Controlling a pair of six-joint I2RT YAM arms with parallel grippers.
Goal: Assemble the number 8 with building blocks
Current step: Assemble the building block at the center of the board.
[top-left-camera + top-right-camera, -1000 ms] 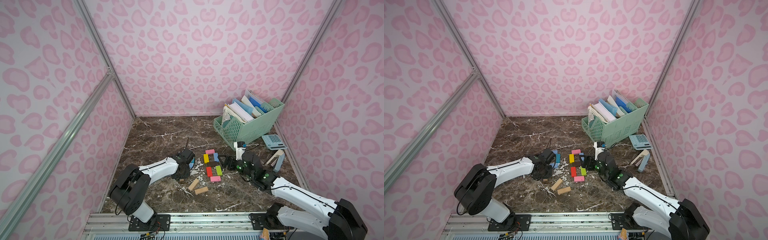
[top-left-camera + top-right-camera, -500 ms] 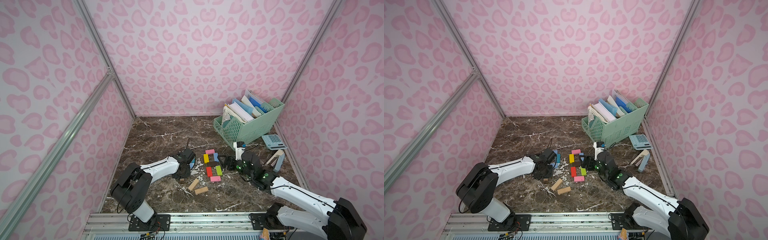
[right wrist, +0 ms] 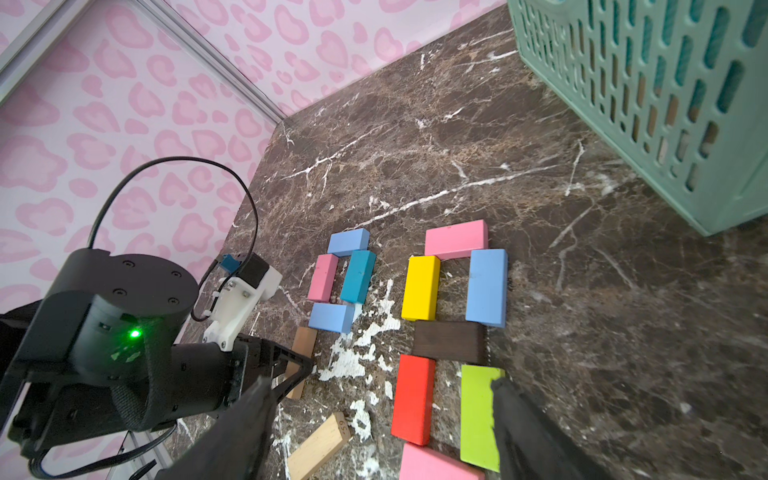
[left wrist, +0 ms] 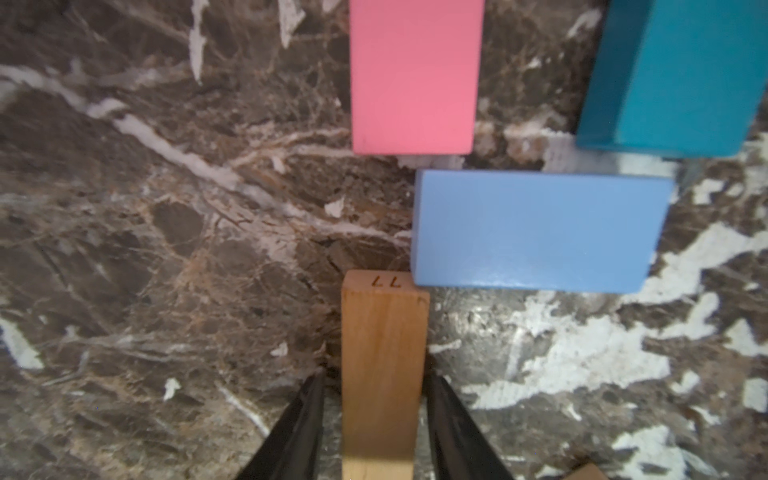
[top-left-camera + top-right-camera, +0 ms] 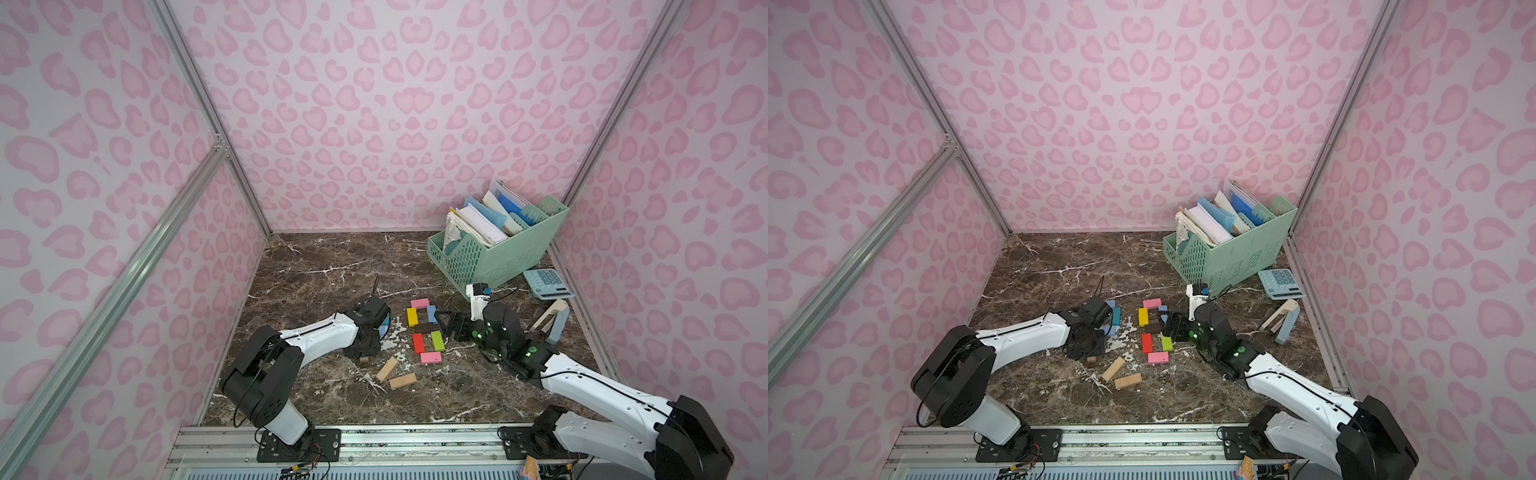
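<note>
Left wrist view has a tan brick (image 4: pixel 384 374) lying on the surface (image 4: pixel 166 208) between the left fingers (image 4: pixel 299 424), which stand slightly parted with a sliver of gap showing, so not clamped; its end meets a blue brick (image 4: pixel 536 232) of a second, half-built figure; a finished 8 (image 5: pixel 424 330) lies mid-surface in both top views, with the right fingers (image 3: pixel 528 428) spread wide above its green brick (image 3: pixel 478 415), holding nothing; these bricks look light, stiff and smooth (likely painted wood), easily nudged; best pinched across the long sides at mid-length
</note>
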